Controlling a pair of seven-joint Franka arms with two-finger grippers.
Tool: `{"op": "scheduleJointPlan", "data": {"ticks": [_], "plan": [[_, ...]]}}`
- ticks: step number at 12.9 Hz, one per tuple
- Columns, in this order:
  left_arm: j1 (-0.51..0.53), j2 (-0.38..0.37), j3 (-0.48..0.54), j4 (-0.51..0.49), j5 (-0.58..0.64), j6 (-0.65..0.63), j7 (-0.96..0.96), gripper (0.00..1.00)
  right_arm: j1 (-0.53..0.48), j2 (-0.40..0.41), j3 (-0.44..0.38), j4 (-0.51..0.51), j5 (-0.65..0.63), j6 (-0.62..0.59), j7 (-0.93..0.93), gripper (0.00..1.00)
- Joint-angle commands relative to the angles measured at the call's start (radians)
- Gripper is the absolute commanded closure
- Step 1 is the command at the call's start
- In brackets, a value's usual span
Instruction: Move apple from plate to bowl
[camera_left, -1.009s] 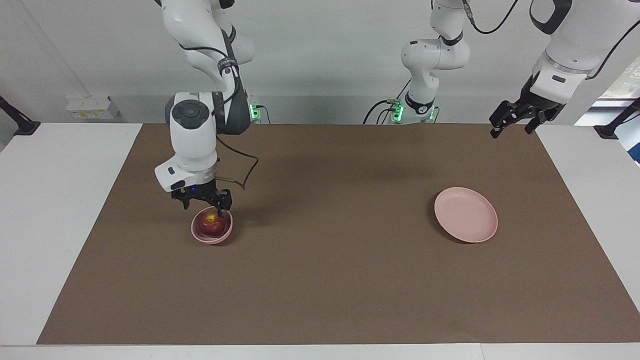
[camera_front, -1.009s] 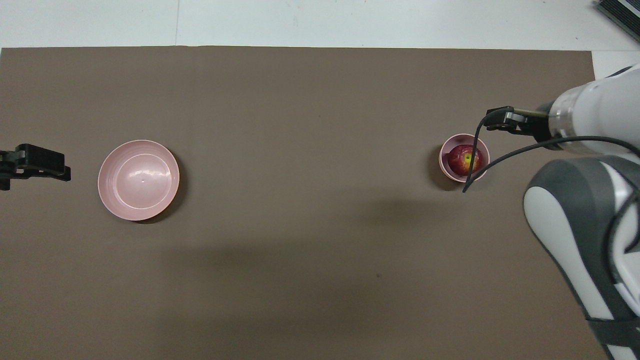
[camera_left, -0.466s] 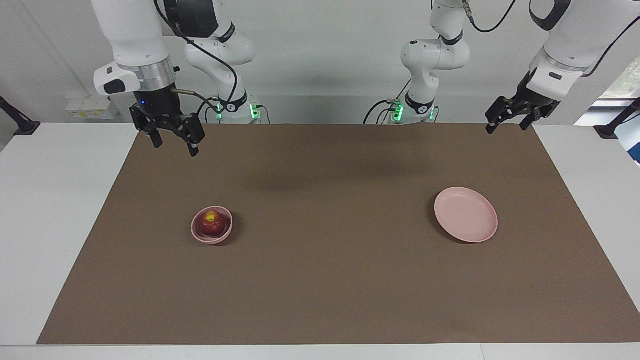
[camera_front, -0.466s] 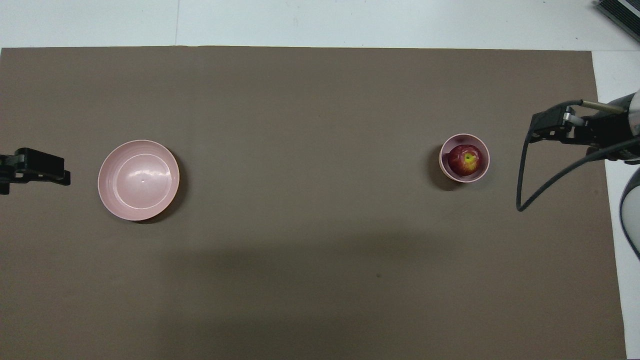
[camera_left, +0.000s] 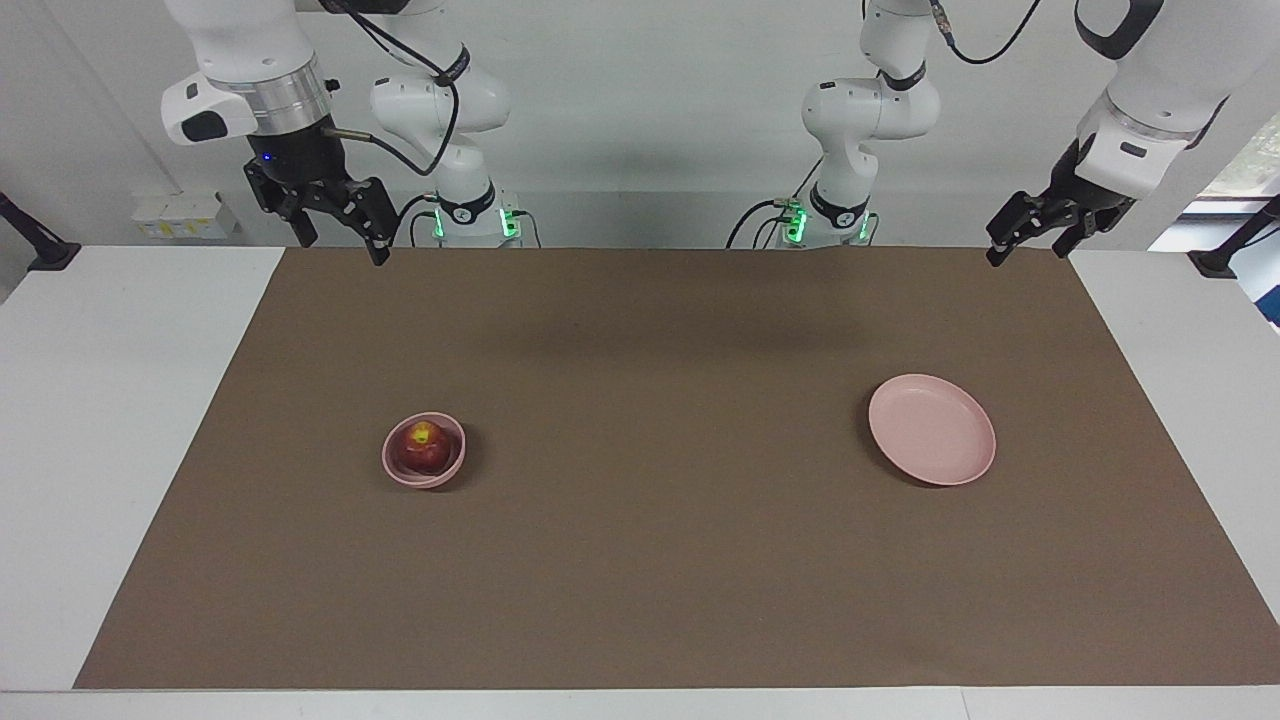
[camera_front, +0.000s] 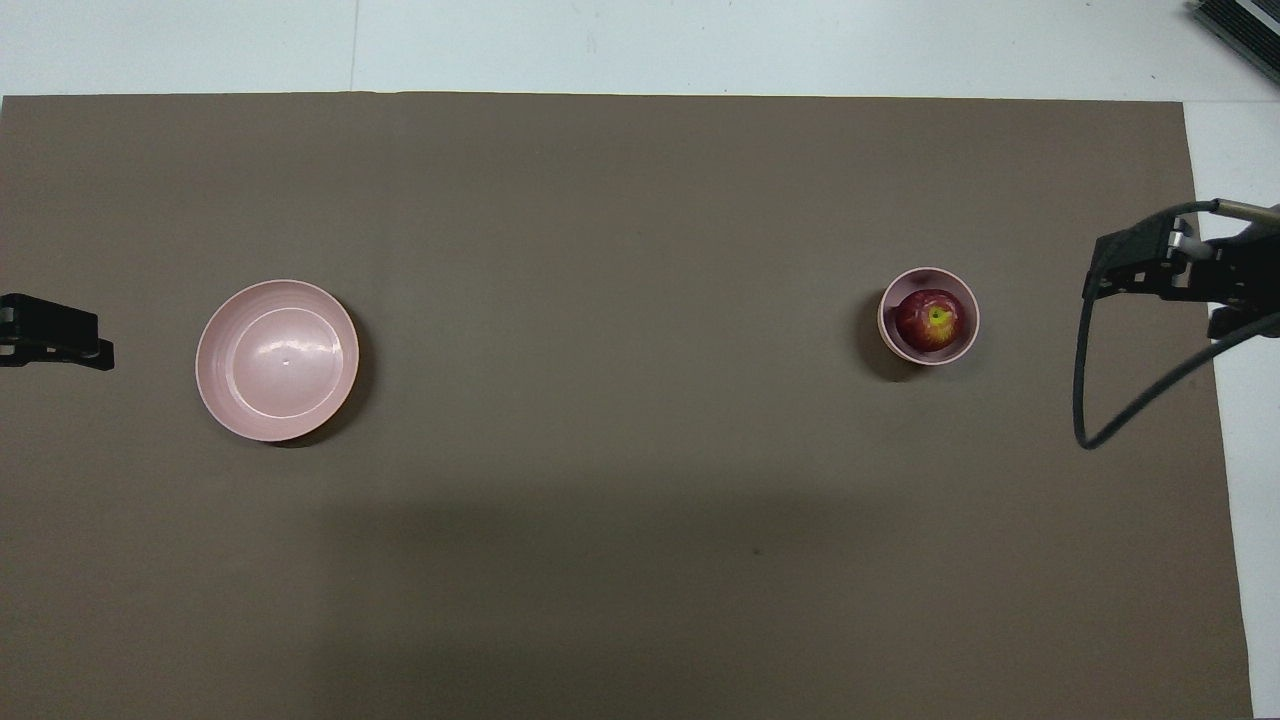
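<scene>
The dark red apple (camera_left: 421, 447) (camera_front: 928, 320) sits inside the small pink bowl (camera_left: 452, 462) (camera_front: 966, 338) toward the right arm's end of the table. The wide pink plate (camera_left: 932, 430) (camera_front: 277, 360) lies bare toward the left arm's end. My right gripper (camera_left: 340, 240) (camera_front: 1135, 268) hangs open and holds nothing, raised high over the mat's edge at its own end, well apart from the bowl. My left gripper (camera_left: 1025, 240) (camera_front: 55, 335) waits open over the mat's edge at its end, holding nothing.
A brown mat (camera_left: 660, 560) covers most of the white table (camera_left: 110, 400). A black cable (camera_front: 1085, 400) loops down from the right wrist. The two arm bases (camera_left: 470, 215) (camera_left: 825, 215) stand at the robots' edge of the mat.
The right gripper has lifted away from the bowl, leaving the apple in it, and has drawn back high over its end of the mat. The left gripper shifted only slightly.
</scene>
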Motion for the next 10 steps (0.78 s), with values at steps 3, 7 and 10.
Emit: {"op": "scheduleJointPlan", "data": {"ticks": [3,7,10], "plan": [[0.005,-0.009,0.0,0.006,-0.007,-0.016,0.0,0.0,-0.067,0.015,0.056,0.043,0.016,-0.067,-0.023,0.0],[0.003,-0.007,0.0,0.006,-0.007,-0.016,0.001,0.0,-0.041,-0.049,0.052,-0.035,0.025,-0.076,-0.061,0.0],[0.003,-0.009,0.0,0.006,-0.007,-0.016,0.0,0.0,-0.021,-0.065,0.039,-0.071,0.025,-0.062,-0.073,0.0]]}}
